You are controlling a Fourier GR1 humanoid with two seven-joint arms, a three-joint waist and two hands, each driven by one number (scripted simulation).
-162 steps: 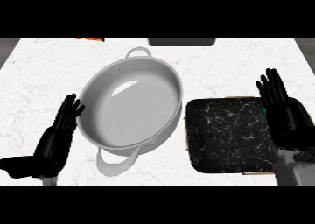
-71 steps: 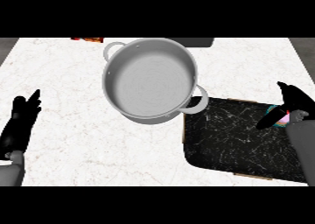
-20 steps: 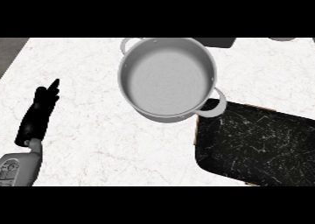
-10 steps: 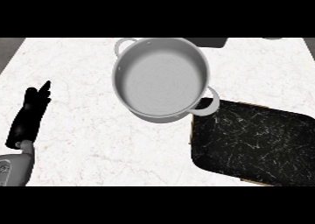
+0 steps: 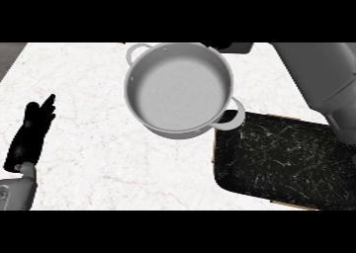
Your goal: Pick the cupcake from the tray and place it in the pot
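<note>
You have little to go on: the pot (image 5: 179, 89) shows no cupcake inside, and the dark tray (image 5: 287, 163) just beside it looks bare too (the cupcake appears nowhere). Your left hand (image 5: 31, 136) rests at the table's (image 5: 101, 163) left, fingers straight. Only the right forearm (image 5: 323, 79) shows, its hand out of frame, so the placing seems undone.

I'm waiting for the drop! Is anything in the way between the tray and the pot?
Nothing visible. The pot is lidless and right beside the tray, its handle at the tray's corner. No cupcake shows.
</note>
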